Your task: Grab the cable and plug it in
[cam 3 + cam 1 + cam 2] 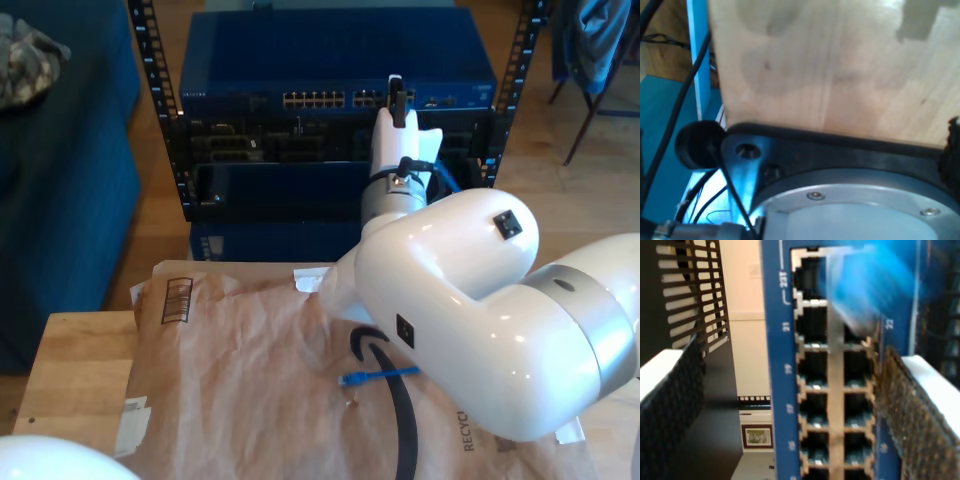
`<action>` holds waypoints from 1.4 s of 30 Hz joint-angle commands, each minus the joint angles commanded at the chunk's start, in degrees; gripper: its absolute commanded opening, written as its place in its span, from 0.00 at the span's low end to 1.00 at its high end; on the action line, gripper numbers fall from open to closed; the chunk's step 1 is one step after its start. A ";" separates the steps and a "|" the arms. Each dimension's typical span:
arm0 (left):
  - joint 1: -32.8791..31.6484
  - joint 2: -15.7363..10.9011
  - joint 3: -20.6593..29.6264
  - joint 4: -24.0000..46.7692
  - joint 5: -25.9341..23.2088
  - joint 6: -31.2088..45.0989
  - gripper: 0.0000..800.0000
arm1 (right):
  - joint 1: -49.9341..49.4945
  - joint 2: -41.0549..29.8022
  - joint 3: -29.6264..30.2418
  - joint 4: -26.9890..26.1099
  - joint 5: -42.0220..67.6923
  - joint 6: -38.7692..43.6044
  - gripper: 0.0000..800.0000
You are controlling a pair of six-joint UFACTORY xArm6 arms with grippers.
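Observation:
The bright-blue cable's plug [860,285] is a blurred shape right at the upper ports of the blue network switch [772,365], near the port marked 22. My second gripper [790,345] faces the port rows with its dark textured fingers [670,405] wide apart, open, and the plug lies beyond the fingertips rather than between the pads. In the exterior view this gripper [400,95] is up against the switch's port row [330,99]. A stretch of the cable [450,180] hangs beside the wrist, and its other end [375,377] lies on the brown paper.
A black rack [150,100] holds the switch and dark units below it. Brown paper [250,380] covers a wooden table [70,370]. The big white arm [470,300] fills the exterior view's right. The first wrist view faces a wooden board [840,65] and a black-and-metal base [850,200].

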 joint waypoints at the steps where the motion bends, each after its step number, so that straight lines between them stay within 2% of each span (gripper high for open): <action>1: 0.00 0.00 0.09 0.00 0.00 0.00 1.00 | 0.00 -0.18 0.18 0.00 -0.09 0.00 0.65; 10: 0.00 0.00 0.00 0.00 0.00 0.00 1.00 | 0.35 -5.45 7.65 0.44 -0.70 0.00 0.65; 17: 0.00 0.00 0.00 0.00 0.00 0.00 1.00 | 0.70 -7.38 10.73 0.70 -0.70 0.00 0.64; 42: 0.00 0.00 0.00 0.00 0.00 0.09 1.00 | -2.55 -6.86 12.31 0.70 -0.18 0.00 0.57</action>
